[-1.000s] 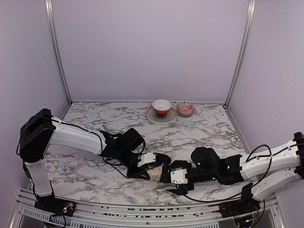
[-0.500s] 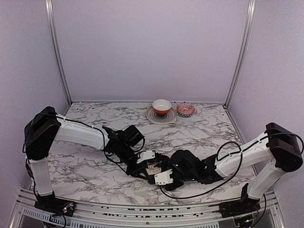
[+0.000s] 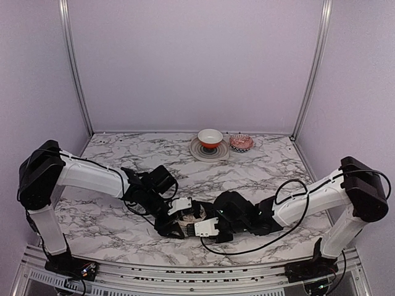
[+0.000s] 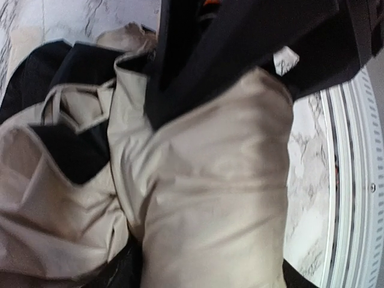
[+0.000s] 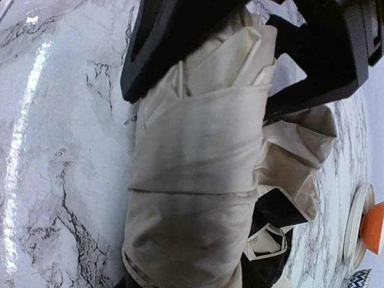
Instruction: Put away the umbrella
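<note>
At front centre: umbrella (image 5: 192,180) rolled, cream, apparently banded.

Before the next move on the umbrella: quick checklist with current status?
1. Right gripper holds the umbrella: ok, its fingers press both sides of the roll.
2. Left gripper open or shut: open; whether it is still moving, cannot tell.
3. Fabric fully rolled: not ok, loose folds stick out beside the roll.
4. Grippers clear of each other: cannot tell, they crowd together in the top view.
5. Bowl out of the way: ok, at the far edge of the table.
</note>
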Robot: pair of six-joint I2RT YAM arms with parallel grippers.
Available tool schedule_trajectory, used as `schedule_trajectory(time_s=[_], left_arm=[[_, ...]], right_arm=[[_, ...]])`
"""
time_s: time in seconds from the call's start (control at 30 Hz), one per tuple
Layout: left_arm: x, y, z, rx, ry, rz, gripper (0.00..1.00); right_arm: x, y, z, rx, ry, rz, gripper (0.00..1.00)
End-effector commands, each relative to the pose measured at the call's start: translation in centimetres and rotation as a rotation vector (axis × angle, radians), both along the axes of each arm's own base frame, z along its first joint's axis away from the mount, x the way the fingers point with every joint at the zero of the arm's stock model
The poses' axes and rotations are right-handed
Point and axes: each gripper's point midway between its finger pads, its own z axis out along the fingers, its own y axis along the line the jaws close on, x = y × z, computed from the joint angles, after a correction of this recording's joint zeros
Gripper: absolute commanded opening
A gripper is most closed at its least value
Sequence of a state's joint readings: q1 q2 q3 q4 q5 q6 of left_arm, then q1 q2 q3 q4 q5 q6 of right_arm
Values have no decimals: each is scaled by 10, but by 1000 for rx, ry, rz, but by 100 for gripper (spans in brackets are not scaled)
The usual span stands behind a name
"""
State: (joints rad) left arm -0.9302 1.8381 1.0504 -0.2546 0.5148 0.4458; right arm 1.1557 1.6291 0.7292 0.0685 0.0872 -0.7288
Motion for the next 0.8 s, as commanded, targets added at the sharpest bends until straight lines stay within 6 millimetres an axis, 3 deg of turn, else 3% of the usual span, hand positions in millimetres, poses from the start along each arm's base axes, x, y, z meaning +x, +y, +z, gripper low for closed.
schedule_trajectory(time_s=[0.0,0.17,0.27,0.43,0.6,0.77], left_arm=[[20,28,33,-65,-207,138,71],[19,45,86,-350,-467,200,83],[0,55,93,-388,-572,157,80],[-26,55,71,-252,-822,20,75],[-22,45,60,-172,-991,-76,81],[-14,27,39,-79,-1040,-179,84]], right_arm=[[-22,-15,-29,-123,180,21,14],[-34,-20,-41,-163,401,-10,14],[-45,-22,-48,-193,530,-18,14],[-48,-20,-51,-211,743,-89,12],[-55,-16,-48,-215,911,-79,13],[-56,-13,-48,-219,1022,-49,13]])
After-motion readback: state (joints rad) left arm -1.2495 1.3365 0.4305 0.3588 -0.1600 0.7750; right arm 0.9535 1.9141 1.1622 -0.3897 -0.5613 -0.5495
